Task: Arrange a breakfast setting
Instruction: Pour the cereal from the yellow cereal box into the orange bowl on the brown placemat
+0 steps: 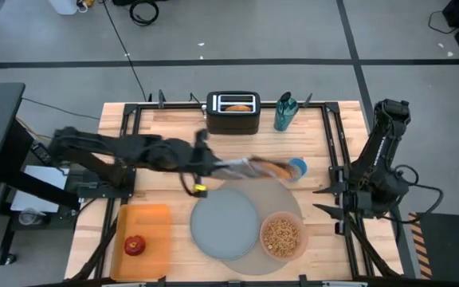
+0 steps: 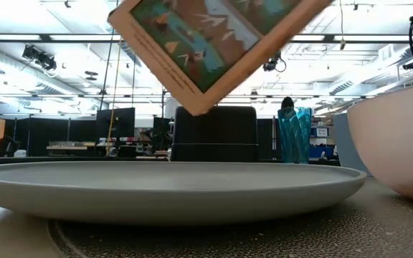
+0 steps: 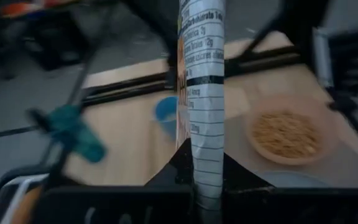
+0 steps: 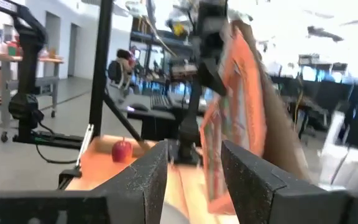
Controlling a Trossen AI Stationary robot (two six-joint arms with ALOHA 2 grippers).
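Observation:
My left gripper [image 1: 229, 166] reaches from the table's left to its middle and is shut on a flat cereal box [image 1: 260, 167]. The box hangs tilted over the table [image 2: 214, 43], above and behind the grey-blue plate [image 1: 225, 223]. The plate lies on the round grey mat [image 1: 297, 199]. A pink bowl [image 1: 281, 235] filled with cereal stands on the mat's right part. A small blue cup [image 1: 297, 167] stands just beyond the box's far end. The red apple [image 1: 135, 245] lies at the near left. My right gripper [image 4: 194, 180] waits open at the right edge. My left gripper pinches the cereal box at its near end [image 3: 202, 180] between its two fingers, one on each broad face, with a narrow printed side [image 3: 202, 93] turned toward the wrist camera. The fingers come from the table's left, slanting a little down. The box juts out beyond them, lifted clear and tilted.
A black toaster [image 1: 233, 113] with a brown bagel in its slot [image 1: 237, 102] stands at the far edge, a teal bottle [image 1: 284, 112] beside it. A flat orange tray [image 1: 154, 227] under the apple takes the near left corner.

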